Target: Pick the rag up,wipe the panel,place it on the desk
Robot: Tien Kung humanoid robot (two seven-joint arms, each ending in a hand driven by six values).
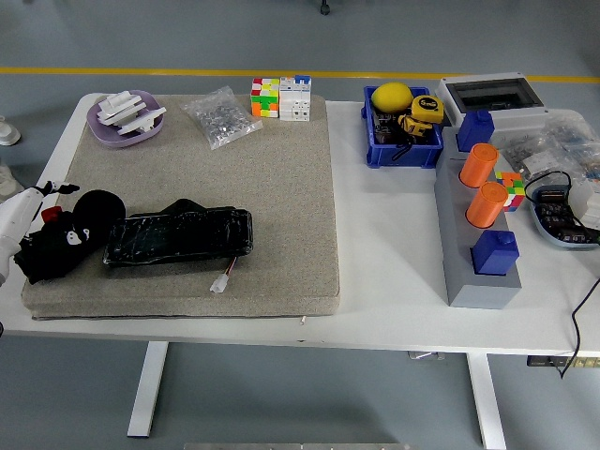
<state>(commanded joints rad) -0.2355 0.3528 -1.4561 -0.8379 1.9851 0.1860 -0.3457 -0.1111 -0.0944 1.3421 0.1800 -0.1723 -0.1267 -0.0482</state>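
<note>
A black panel (178, 234) wrapped in shiny film lies on the grey mat (272, 187), with a small white connector (221, 282) on a wire at its front edge. A dark black rag (58, 251) lies bunched at the mat's left end, touching the panel's left end. My left hand (37, 230) comes in at the left edge, white at the wrist, and sits on or in the rag. Black on black hides its grip. The right arm is out of view.
At the back of the mat are a purple dish (125, 119) with white parts, a bag of small parts (221, 115) and two cubes (280, 97). To the right stand a blue bin (403, 131), a grey rack (480, 234) with orange cylinders and blue blocks, and a tray of electronics (562, 220).
</note>
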